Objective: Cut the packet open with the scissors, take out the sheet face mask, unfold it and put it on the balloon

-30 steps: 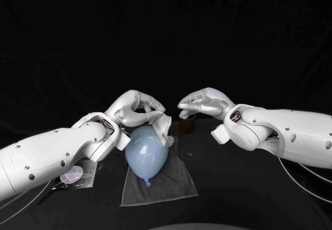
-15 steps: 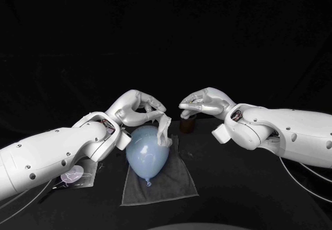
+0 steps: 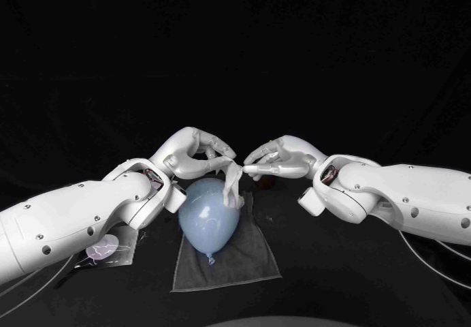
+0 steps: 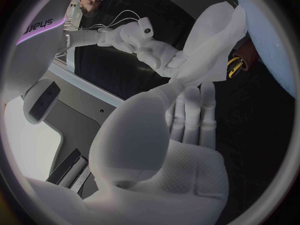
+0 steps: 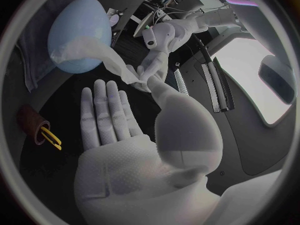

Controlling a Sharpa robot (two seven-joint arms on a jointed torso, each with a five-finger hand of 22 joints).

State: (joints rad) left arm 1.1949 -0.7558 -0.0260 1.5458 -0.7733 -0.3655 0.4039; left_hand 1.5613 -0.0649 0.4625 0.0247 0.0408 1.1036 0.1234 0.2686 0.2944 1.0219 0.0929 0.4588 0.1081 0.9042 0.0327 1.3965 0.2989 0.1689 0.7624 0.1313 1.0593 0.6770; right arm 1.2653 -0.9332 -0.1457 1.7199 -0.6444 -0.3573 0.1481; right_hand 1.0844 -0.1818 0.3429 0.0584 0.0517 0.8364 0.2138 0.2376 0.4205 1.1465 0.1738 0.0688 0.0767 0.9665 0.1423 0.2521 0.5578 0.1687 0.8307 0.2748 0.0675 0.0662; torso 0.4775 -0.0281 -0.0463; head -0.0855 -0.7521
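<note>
On the black bench (image 3: 373,272), one grey cloth (image 3: 235,262) carries one pale blue balloon (image 3: 208,218), lying on its side with its knot toward the robot. Above the balloon's far end, the left hand (image 3: 197,153) pinches the top of the single white sheet mask (image 3: 233,182), which hangs in a crumpled, partly folded strip, its lower end reaching the balloon's skin. The right hand (image 3: 280,157), the second of two, reaches in at the mask's upper edge with its fingers stretched flat; its thumb meets the sheet, though whether it has a hold cannot be told from these views. The mask is judged light, limp and probably damp, likely to cling to itself and tear if tugged, so it is best taken by two opposite edges and drawn apart gently. The balloon is light, smooth and apt to roll or burst under a hard press. One packet (image 3: 106,251) lies beneath the left arm, well apart from the cloth. One brown holder (image 5: 31,121) beyond the balloon keeps the one pair of yellow-handled scissors (image 5: 51,137).
</note>
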